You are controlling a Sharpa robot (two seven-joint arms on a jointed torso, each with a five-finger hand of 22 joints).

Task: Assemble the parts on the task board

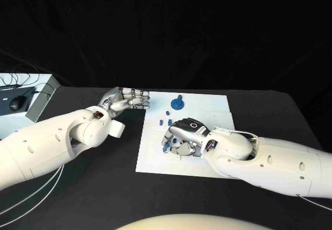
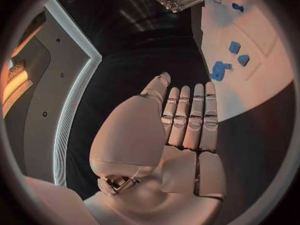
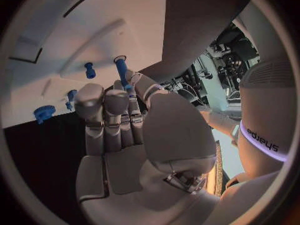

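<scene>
Blue peg (image 3: 121,70) pinched in right hand (image 1: 181,139) over task board (image 1: 207,103) | left hand (image 1: 128,99) flat, holding nothing | gear (image 1: 178,102), small pegs (image 1: 165,120) apparently unassembled: early stage

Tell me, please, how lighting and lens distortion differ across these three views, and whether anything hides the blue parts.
Head view: even light, straight edges, the white task board bright against black; the right hand covers some parts. Left wrist view: fisheye, warm cast, board edge bowed, the left hand sharp and empty. Right wrist view: fisheye, curved board edges; a blue peg pinched at the fingertips, partly hidden.
</scene>
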